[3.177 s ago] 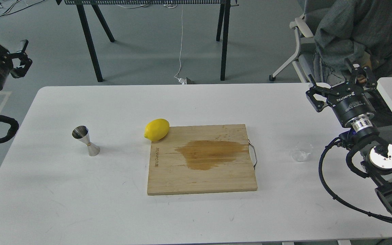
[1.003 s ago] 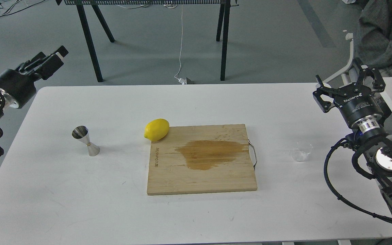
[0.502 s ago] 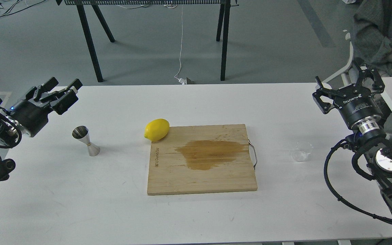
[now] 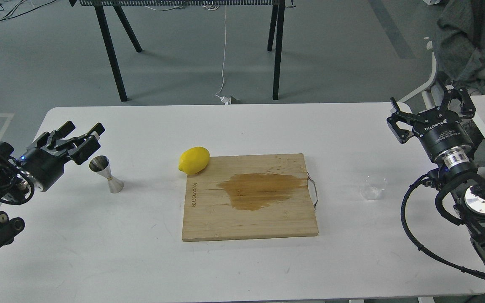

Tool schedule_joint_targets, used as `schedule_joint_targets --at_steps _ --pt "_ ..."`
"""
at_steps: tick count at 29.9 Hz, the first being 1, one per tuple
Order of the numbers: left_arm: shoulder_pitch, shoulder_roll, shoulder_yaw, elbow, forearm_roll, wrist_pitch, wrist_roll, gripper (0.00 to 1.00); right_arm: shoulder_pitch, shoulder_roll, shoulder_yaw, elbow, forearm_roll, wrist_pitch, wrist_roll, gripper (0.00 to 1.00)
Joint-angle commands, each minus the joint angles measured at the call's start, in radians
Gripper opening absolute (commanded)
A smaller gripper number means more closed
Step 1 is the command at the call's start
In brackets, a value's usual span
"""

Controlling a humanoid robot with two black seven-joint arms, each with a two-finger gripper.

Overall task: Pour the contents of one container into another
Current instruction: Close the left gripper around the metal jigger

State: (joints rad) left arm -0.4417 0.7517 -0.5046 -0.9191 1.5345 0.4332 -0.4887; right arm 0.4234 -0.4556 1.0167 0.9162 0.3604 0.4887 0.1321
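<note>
Counter (image 4: 242, 269), white: 1.
Steel jigger (image 4: 106, 174), hourglass-shaped, upright: 1.
Clear cup (image 4: 373, 187), small, round-rimmed: 1.
Lemon (image 4: 194, 160), yellow, whole: 1.
Wooden cutting board (image 4: 249, 219), with one dark wet stain (image 4: 259, 190) and one metal handle loop (image 4: 313, 191): 1.
Robot arms, black: 2, each with one two-finger end effector: left end effector (image 4: 83, 134), right end effector (image 4: 432, 108).
Seated person (image 4: 474, 38), partly in view at the upper right: 1.

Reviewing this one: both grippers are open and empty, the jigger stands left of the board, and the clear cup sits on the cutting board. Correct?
Not quite. The head view shows the clear cup on the white table, right of the cutting board, not on it. The rest holds.
</note>
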Motion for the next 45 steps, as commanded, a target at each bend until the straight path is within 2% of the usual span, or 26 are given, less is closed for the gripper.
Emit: schedule_joint_targets --at_steps 1,8,25,34,45 --pt "0.027 0.001 0.0 0.0 -0.001 0.015 0.0 1.0 0.0 0.0 -0.001 0.0 -0.001 0.0 0.0 0.99" --pt "0.096 0.0 -0.003 -0.001 -0.002 0.056 0.0 1.0 -0.002 0.0 -0.001 0.0 0.0 0.0 0.0 0.99" --pt "0.208 -0.035 -0.005 -0.007 -0.002 0.056 0.0 1.0 -0.002 0.002 -0.001 0.0 0.0 0.0 0.0 0.99" --pt "0.216 -0.091 0.001 0.02 -0.001 0.056 0.0 1.0 -0.006 -0.002 0.0 0.0 0.0 0.0 0.0 0.99" --pt "0.176 -0.133 0.009 0.123 -0.001 0.056 0.0 1.0 -0.011 -0.002 0.0 0.0 0.0 0.0 0.0 0.99"
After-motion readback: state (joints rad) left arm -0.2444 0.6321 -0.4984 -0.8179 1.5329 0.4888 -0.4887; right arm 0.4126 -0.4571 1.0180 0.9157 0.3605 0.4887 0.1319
